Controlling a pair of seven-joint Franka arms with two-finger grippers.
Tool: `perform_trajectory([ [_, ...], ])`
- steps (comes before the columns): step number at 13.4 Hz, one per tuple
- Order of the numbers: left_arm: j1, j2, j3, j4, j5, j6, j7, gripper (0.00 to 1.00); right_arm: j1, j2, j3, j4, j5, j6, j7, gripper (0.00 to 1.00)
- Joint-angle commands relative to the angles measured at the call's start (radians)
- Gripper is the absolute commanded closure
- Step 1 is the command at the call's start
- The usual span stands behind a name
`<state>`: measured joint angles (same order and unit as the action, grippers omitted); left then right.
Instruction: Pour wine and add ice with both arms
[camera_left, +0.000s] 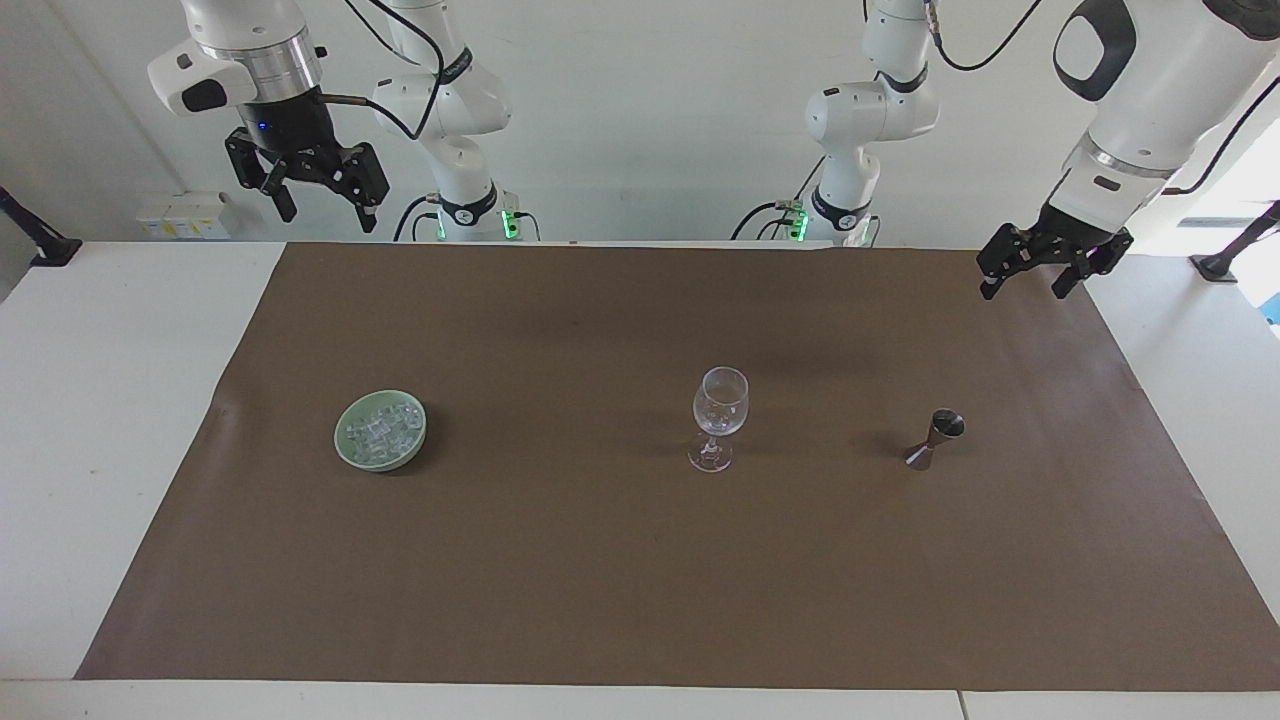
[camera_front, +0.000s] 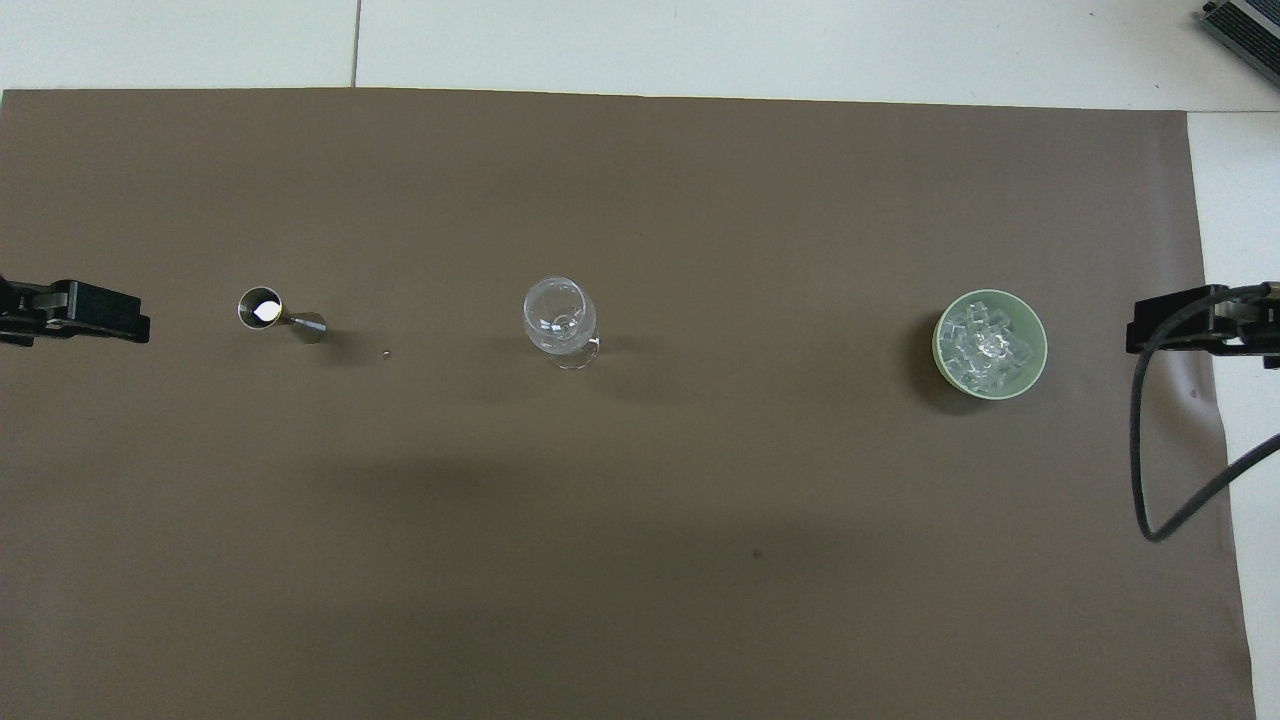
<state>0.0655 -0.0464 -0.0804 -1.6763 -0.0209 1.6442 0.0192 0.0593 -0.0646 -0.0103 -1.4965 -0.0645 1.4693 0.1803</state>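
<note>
Left gripper (camera_left: 1034, 274): held in the air over the brown mat's (camera_left: 560, 560) edge at the left arm's end of the table, fingers spread apart, nothing held between them. Only its black tip is seen in the overhead view (camera_front: 90, 310).

Right gripper (camera_left: 318, 192): raised high over the mat's edge at the right arm's end, fingers spread wide, nothing gripped.

Wine glass (camera_left: 718, 418): clear, upright on its foot, placed about mid-mat; taken as the landmark for the entries below.

Ice (camera_left: 382, 430): small clear cubes heaped in a pale green bowl (camera_left: 349, 455), set well apart from the wine glass toward the right arm's end, about as near to the robots as the glass.

Jigger (camera_left: 934, 438): small metal double-cone measure, upright, set well apart from the wine glass toward the left arm's end, level with it. A bright glint is seen in its upper cup (camera_front: 262, 308); whether liquid is held cannot be told.
</note>
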Motion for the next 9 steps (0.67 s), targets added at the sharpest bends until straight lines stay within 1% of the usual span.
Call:
perform_trajectory([
  [1, 0.010, -0.047, -0.006, -0.068, 0.012, 0.000, -0.015, 0.00, -0.003, -0.023, 0.001, -0.030, 0.006, 0.011, -0.016, 0.00],
  [5, 0.008, -0.056, -0.007, -0.089, 0.012, 0.005, -0.013, 0.00, -0.003, -0.023, 0.001, -0.030, 0.006, 0.011, -0.016, 0.00],
  [9, -0.003, -0.082, -0.007, -0.144, 0.012, 0.052, -0.021, 0.00, -0.003, -0.023, 0.001, -0.030, 0.006, 0.011, -0.016, 0.00],
])
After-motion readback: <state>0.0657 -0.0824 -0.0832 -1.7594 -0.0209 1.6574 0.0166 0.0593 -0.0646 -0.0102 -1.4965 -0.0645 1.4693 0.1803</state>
